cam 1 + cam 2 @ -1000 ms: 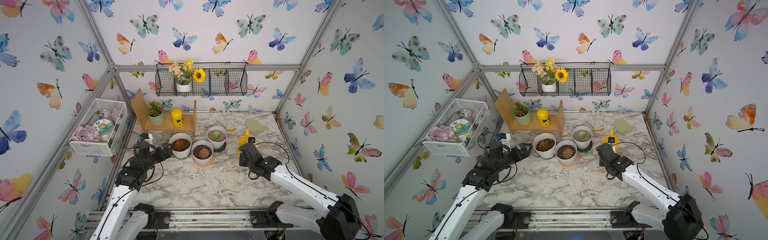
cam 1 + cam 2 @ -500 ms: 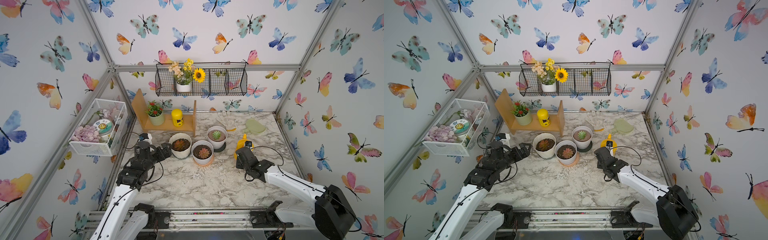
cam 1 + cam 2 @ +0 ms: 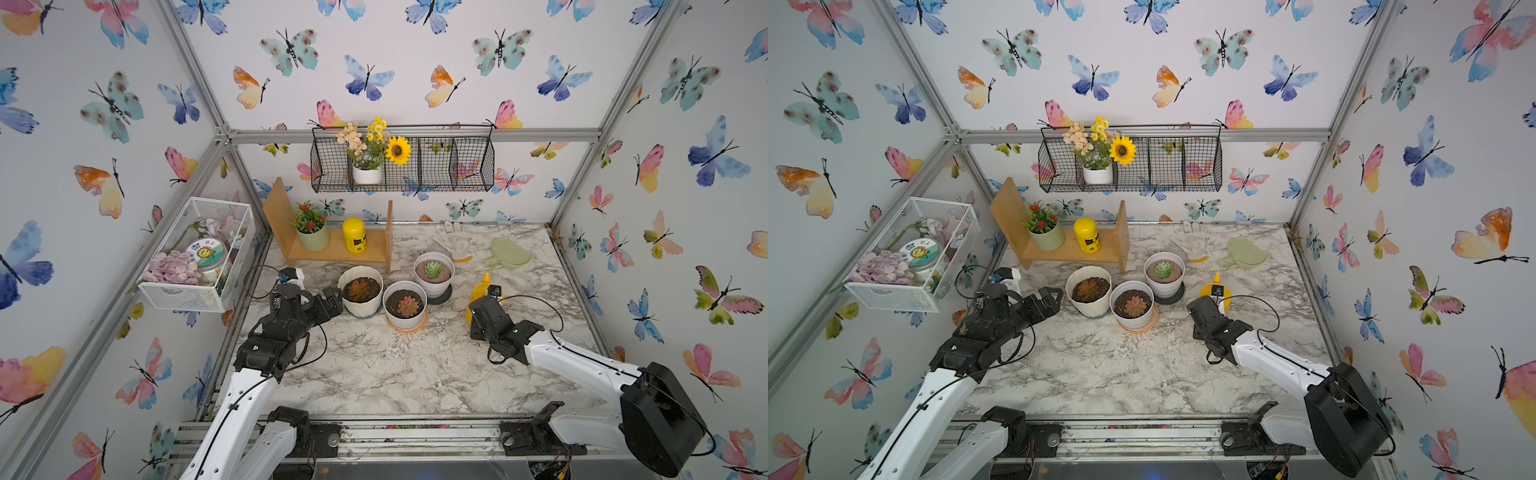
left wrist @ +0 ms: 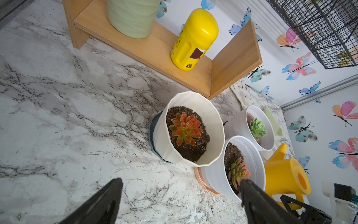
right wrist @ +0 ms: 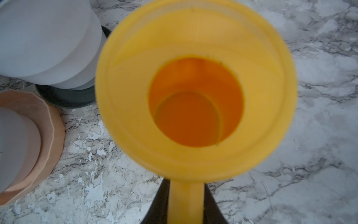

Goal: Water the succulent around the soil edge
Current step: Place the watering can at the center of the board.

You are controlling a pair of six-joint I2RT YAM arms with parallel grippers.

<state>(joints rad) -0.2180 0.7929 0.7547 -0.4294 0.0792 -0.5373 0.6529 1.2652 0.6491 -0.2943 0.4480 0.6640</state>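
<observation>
The succulent [image 4: 185, 128], an orange-red rosette, sits in dark soil [image 4: 193, 153] inside a ribbed cream-white pot [image 3: 360, 305]; both top views show it [image 3: 1089, 289]. My left gripper [image 3: 334, 297] hovers open just left of that pot, holding nothing; in the left wrist view its fingers [image 4: 114, 192] stand wide apart over bare marble. A yellow watering can [image 5: 195, 87] stands upright right of the pots [image 3: 484, 286]. My right gripper [image 5: 186, 203] is shut on the can's handle, one black finger on each side of it.
A pink-red rosette in a white pot on a peach saucer [image 3: 405, 305] and a pale green rosette's pot [image 3: 433, 272] stand between the ribbed pot and the can. Behind are a wooden shelf [image 3: 336, 249] with a yellow bottle [image 3: 354, 235], gloves [image 3: 455, 243] and wire baskets [image 3: 195, 257].
My right arm has swung lower and towards the front, still gripping the can, which shifted slightly left. The left arm has barely moved.
</observation>
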